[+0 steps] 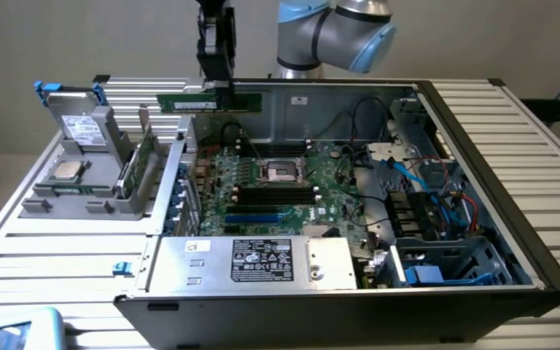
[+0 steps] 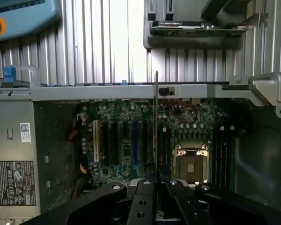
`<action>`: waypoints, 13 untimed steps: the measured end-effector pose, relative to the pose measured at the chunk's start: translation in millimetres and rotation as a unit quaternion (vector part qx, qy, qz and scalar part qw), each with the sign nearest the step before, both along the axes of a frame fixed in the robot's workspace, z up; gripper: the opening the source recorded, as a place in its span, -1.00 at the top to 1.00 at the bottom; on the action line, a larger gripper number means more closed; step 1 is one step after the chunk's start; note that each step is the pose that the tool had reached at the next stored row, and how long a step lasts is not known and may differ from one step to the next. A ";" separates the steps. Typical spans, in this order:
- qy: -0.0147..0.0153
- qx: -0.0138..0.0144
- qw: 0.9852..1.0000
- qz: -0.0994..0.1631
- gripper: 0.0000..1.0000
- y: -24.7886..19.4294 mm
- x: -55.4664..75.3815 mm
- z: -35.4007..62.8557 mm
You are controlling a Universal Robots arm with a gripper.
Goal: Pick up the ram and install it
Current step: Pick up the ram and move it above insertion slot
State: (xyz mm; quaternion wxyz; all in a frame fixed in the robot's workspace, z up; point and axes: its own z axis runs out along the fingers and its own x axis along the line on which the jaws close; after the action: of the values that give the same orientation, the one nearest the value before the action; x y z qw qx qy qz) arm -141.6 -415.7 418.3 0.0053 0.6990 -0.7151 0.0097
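Observation:
The ram (image 1: 209, 101) is a long thin green stick with dark chips, held level in the air above the back left corner of the open computer case. My gripper (image 1: 224, 89) is shut on it from above, near its middle. In the wrist view the ram (image 2: 156, 122) appears edge-on as a thin vertical line running out from between my fingers (image 2: 145, 180). Below lies the big green motherboard (image 1: 290, 186) with its black memory slots (image 1: 276, 194) in front of the processor socket (image 1: 284, 170). The ram hangs well above and behind those slots.
A grey holder (image 1: 95, 175) on the exterior view's left carries a silver processor chip (image 1: 67, 171) and an upright card (image 1: 136, 166). The power supply (image 1: 251, 262) fills the case's front left. Cables and drive cages (image 1: 426, 197) crowd the right side. A teach pendant (image 2: 18, 16) lies on the slatted table.

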 end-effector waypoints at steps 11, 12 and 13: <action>0.000 0.000 1.000 0.000 0.74 0.0 47.1 0.0; 0.000 0.000 1.000 0.000 0.74 0.0 50.8 0.0; 0.000 0.000 1.000 0.000 0.74 0.0 54.4 0.0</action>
State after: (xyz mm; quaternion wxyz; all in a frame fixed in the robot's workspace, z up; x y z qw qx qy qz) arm -87.1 -415.7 418.3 0.0053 0.6990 -0.7150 0.0096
